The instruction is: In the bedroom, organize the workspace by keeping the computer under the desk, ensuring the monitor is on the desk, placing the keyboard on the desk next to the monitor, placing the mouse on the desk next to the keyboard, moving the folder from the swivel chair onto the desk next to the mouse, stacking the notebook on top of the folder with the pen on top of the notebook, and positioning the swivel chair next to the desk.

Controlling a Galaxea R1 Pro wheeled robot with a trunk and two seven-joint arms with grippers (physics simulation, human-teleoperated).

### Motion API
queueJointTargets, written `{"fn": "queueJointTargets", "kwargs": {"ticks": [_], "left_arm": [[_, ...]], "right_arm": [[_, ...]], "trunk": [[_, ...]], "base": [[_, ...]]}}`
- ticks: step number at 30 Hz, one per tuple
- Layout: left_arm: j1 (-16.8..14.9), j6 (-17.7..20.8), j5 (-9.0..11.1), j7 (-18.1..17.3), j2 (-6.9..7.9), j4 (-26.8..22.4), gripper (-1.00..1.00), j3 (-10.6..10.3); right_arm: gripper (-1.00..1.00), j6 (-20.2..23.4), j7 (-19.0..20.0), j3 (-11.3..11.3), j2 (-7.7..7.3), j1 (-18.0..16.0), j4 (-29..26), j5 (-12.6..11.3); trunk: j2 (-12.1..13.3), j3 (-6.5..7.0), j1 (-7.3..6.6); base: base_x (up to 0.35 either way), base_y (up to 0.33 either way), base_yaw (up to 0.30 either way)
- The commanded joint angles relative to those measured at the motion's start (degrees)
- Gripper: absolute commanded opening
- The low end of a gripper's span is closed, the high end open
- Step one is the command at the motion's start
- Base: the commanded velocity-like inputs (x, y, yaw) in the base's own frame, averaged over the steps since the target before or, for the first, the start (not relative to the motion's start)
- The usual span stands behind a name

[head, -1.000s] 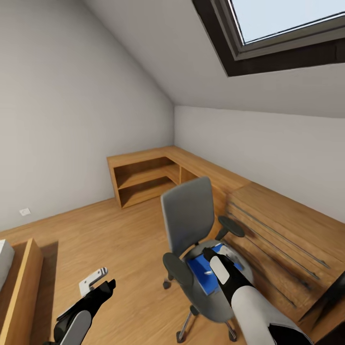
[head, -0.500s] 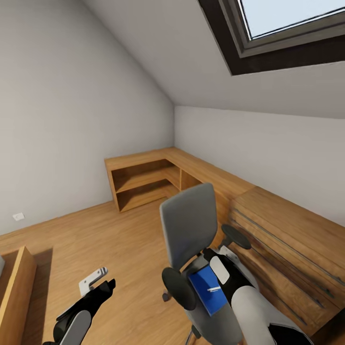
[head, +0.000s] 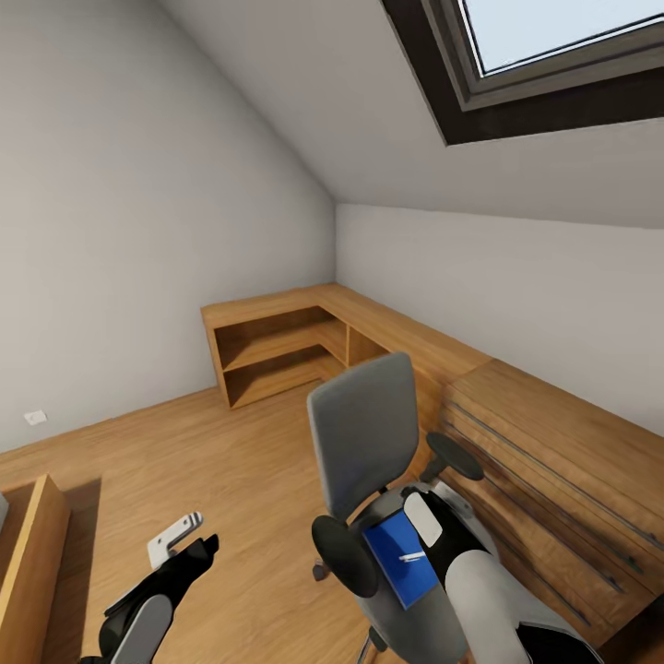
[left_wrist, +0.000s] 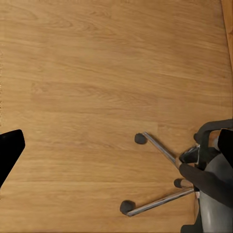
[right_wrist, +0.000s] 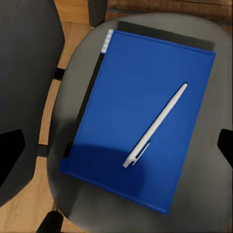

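Right hand [right_wrist: 116, 145] hovers over pen [right_wrist: 155, 125]; folder [right_wrist: 141, 111] beneath, seemingly.

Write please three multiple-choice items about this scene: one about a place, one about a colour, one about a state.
1. Where does the pen lie?
A. on the floor
B. on the folder on the swivel chair's seat
C. on the wooden chest

2. What colour is the folder?
A. red
B. green
C. bright blue

3. How is the right gripper?
A. open above the folder, holding nothing
B. shut on the pen
C. shut on an armrest

Answers:
1 B: the white pen rests on the folder, which lies flat on the grey seat of the swivel chair.
2 C: the right wrist view shows its cover bright blue.
3 A: the fingertips of the right gripper sit far apart at that view's edges, touching nothing.
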Motion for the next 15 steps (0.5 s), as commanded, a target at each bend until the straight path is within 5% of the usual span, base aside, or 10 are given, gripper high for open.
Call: {"fn": "queueJointTargets", "kwargs": {"ticks": [1,15], "left_arm": [[-0.05,0.08,0.38,0.5,0.04,-0.1,1.0,0.12],[-0.05,0.05,0.38,0.58,-0.04,-0.14,1.0,2.07]], "right_arm": [[1.0,0.29,-0.55,-0.11,0.03,-0.02,-0.16,-0.17],[1.0,-2.67,-1.22,-0.16,0.03,-0.02,-0.05,-0.19]], "trunk": [[-0.06,-0.08,0.01],[-5.27,-2.41,2.86]], "base": [[0.0,0.0,0.0],[0.0,0.0,0.0]]}}
